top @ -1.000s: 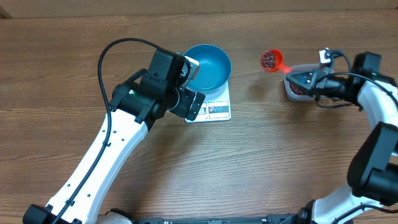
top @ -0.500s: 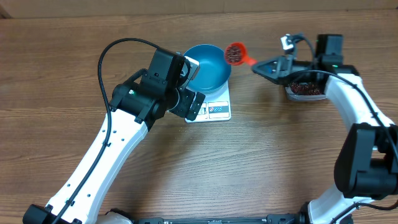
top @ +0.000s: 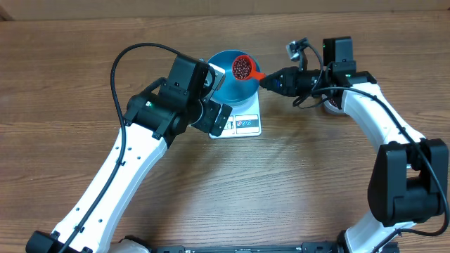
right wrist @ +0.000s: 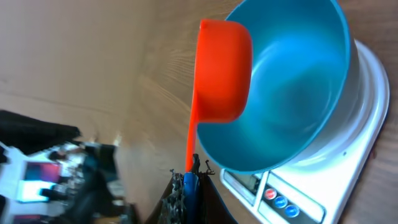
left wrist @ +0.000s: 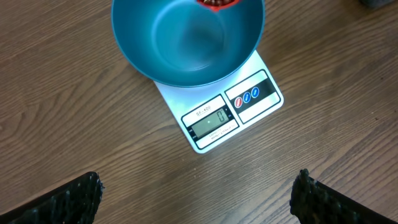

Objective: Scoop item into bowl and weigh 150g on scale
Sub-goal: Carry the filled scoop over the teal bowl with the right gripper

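Orange scoop [top: 255, 74] of dark red-brown beans [top: 241, 67], now over deep blue bowl [top: 228, 88]

White arm links [top: 105, 176], black joints [top: 184, 84], looping black cables [top: 150, 46].

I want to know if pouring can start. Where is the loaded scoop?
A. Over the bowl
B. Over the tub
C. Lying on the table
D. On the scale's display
A: in the overhead view the scoop, full of beans, hangs over the right part of the bowl, which holds no beans yet.
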Motion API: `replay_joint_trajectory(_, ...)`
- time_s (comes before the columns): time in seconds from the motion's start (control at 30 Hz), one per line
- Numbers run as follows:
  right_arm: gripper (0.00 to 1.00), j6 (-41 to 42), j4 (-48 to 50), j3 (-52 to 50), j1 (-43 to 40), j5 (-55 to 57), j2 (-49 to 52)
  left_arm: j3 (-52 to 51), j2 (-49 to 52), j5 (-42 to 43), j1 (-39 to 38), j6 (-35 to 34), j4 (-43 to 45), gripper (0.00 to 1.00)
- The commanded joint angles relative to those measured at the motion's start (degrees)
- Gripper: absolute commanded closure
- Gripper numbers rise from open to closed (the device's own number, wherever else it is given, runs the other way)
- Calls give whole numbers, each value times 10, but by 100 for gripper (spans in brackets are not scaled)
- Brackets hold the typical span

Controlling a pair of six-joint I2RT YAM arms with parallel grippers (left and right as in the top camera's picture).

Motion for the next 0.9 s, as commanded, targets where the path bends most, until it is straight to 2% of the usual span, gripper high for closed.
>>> replay_joint_trajectory(0.0, 96, -97, 3, 19, 8, 29, 4, 9, -3, 6, 2, 11, 1, 0)
replay_joint_trajectory(0.47, 96, -273, -18, 25, 47, 186, 3, 9, -3, 6, 2, 11, 1, 0)
replay_joint_trajectory(0.87, 96, -305, -64, 73, 115, 348, 2, 9, -3, 6, 2, 11, 1, 0)
